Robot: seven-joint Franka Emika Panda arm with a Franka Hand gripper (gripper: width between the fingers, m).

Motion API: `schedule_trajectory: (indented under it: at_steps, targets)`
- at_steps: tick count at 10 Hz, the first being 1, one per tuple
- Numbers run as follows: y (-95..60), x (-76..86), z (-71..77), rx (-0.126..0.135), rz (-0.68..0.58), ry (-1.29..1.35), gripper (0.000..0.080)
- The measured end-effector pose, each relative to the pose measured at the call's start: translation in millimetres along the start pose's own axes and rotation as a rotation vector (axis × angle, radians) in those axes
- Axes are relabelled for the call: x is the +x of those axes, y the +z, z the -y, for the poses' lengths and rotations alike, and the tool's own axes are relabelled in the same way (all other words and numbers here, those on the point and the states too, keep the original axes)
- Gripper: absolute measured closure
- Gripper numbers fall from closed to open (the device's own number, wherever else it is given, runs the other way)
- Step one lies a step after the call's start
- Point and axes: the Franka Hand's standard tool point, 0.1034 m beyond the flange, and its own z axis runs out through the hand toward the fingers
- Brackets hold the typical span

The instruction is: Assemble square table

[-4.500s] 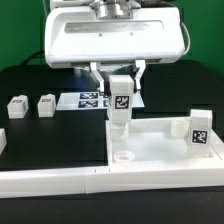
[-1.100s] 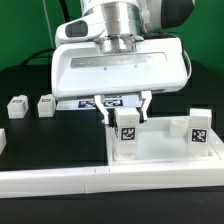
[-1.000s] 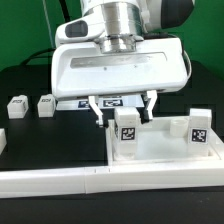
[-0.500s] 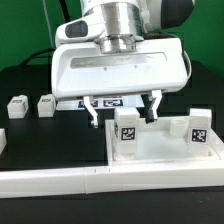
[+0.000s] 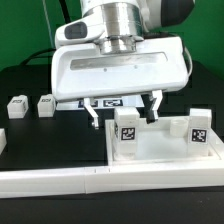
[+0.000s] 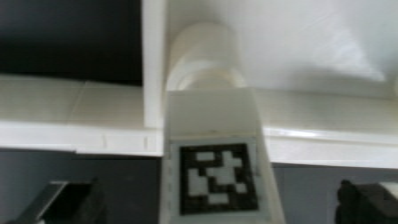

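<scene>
The square table's white top (image 5: 165,152) lies flat on the exterior view's right. A white leg post (image 5: 127,134) with a tag stands upright in its near-left corner. My gripper (image 5: 123,111) hangs over that post, open, with a finger on each side and a gap to the post on both sides. The wrist view shows the post's tag (image 6: 217,178) between the two dark fingertips (image 6: 71,196), clear of both, with the top (image 6: 71,112) beyond it. A second tagged post (image 5: 199,127) stands at the top's right edge. Two more leg posts (image 5: 17,106) (image 5: 46,104) lie on the black table at the exterior view's left.
The long white L-shaped rail (image 5: 55,181) runs along the front edge, against the table top. The marker board (image 5: 103,101) lies behind the gripper, partly hidden by it.
The jaws have opened off the leg post, which stays standing in the corner of the top. The arm itself has moved down and a little sideways.
</scene>
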Motion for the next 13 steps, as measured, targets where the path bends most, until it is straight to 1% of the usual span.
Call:
schedule_trajectory:
  at_steps: [1,2,4,5,6,7,8,9,10,11,12,13]
  targets:
    - [4.9,-2.1,-0.9,-0.001,-0.001,0.003,0.015]
    - [9.0,-7.9,3.5,0.014,0.03,0.005,0.015]
    - [11.3,-6.8,10.9,0.077,0.171,0.036,0.015]
    - [10.3,-5.7,12.9,0.1,0.24,0.045,0.015]
    - [8.9,-3.9,12.3,0.105,0.267,0.039,0.015]
    - [7.3,-4.8,7.8,0.108,0.285,0.042,0.015]
    - [6.9,-4.3,5.2,0.103,0.277,0.044,0.015]
    - [8.0,-5.3,6.9,0.105,0.28,0.043,0.015]
    - [8.2,-5.5,6.9,0.105,0.28,0.049,0.0252]
    - [8.3,-5.6,6.9,0.104,0.281,0.057,0.0252]
    - [8.1,-4.8,3.4,0.097,0.277,0.067,0.0441]
    - [8.2,-4.9,-1.4,0.087,0.275,0.097,0.0506]
